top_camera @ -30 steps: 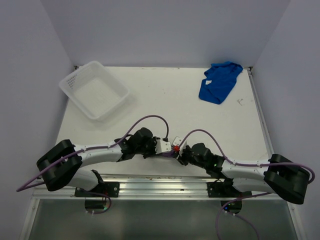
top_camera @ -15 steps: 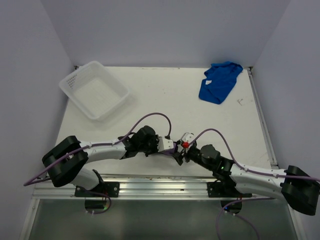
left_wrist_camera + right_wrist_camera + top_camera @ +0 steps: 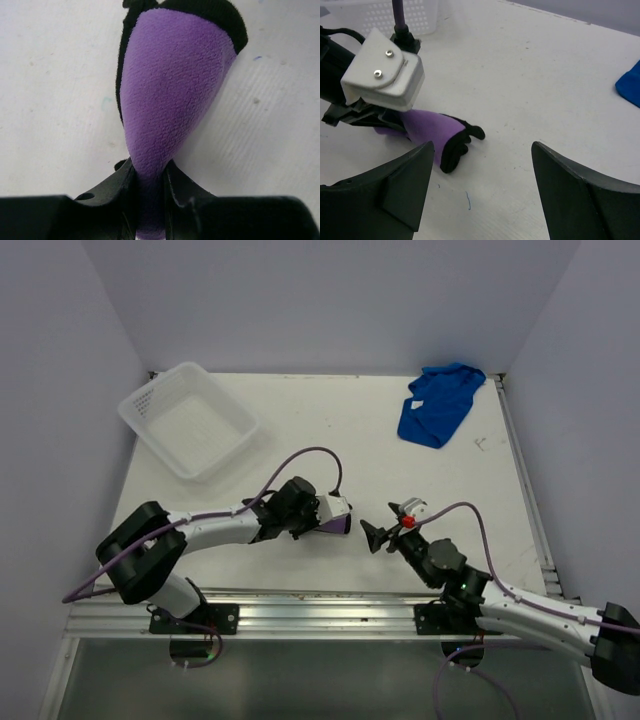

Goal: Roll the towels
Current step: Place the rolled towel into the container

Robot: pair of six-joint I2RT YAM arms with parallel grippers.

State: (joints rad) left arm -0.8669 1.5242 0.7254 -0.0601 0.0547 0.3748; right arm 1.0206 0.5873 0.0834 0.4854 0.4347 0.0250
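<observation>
Two small soft towels, well apart on the white worktop [image 3: 330,430].
The purple microfibre cloth [image 3: 170,95], edged in black, is bunched into a tapered bundle. Its narrow end is pinched between the black fingers [image 3: 180,187] of the left gripper [image 3: 150,172], and its wider, black-tipped end rests on the worktop near the front middle. The royal blue microfibre cloth [image 3: 437,405] lies crumpled and unrolled by the far right corner.

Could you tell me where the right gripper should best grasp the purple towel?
I'd take the purple towel by its free black-edged end, coming in low from the right: the left gripper pinches the other end and covers it.
</observation>
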